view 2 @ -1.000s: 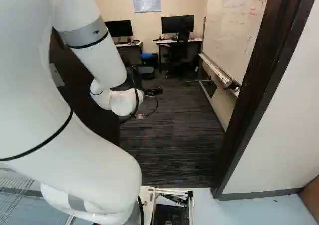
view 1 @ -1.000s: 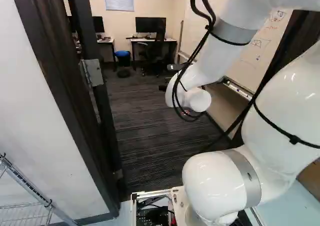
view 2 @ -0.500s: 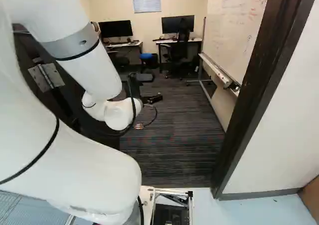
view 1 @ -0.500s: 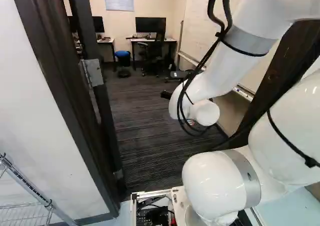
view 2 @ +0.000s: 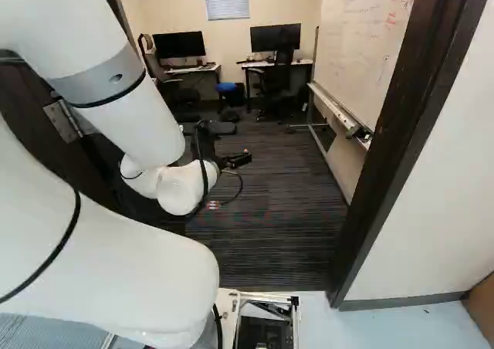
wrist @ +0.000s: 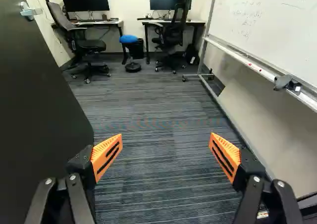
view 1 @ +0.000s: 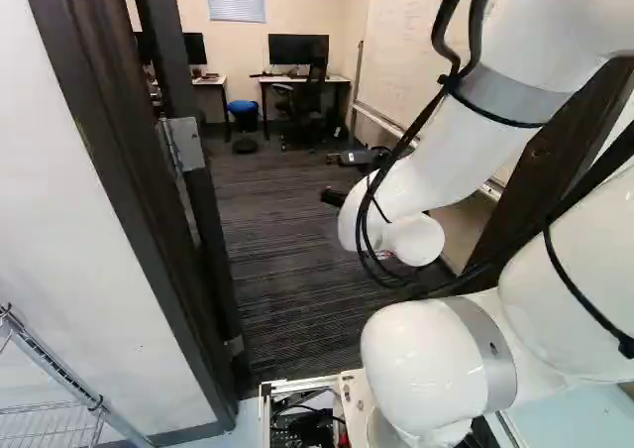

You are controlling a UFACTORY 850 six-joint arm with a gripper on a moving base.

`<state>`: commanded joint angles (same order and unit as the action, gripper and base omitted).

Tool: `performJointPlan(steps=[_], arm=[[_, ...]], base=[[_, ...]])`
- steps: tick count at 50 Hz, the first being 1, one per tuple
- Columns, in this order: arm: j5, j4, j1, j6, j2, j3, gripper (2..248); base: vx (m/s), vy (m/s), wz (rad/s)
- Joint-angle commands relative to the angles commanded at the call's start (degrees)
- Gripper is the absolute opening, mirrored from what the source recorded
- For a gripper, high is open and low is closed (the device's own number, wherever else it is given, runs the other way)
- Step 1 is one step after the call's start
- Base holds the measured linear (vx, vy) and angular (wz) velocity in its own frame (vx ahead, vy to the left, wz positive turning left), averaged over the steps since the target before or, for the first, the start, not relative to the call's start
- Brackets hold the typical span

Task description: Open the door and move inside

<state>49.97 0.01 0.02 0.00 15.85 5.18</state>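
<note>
As the gripper (view 2: 235,160) hangs released, its fingers spread wide above the carpet (wrist: 163,169), we find the door (wrist: 39,110) standing open beside its left side, handle (wrist: 30,11) visible

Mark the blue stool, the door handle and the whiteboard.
Blue stool (wrist: 129,38): wrist view, on its seat.
Door handle (wrist: 30,12): wrist view, on its lever.
Whiteboard (view 2: 359,48): right base view, on its writing surface.

Door (wrist: 39,110) opposite whiteboard (wrist: 272,35), desks (wrist: 198,23) beyond
</note>
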Motion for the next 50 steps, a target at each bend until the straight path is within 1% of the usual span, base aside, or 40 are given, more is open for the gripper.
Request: performJointPlan(steps=[29,50], arm=[[0.03,-0.01,-0.02,0.0,0.15,-0.18,247],[0.03,-0.01,-0.02,0.0,0.15,-0.18,247]], base=[[0.006,0.003,0.009],[0.103,0.003,-0.005]])
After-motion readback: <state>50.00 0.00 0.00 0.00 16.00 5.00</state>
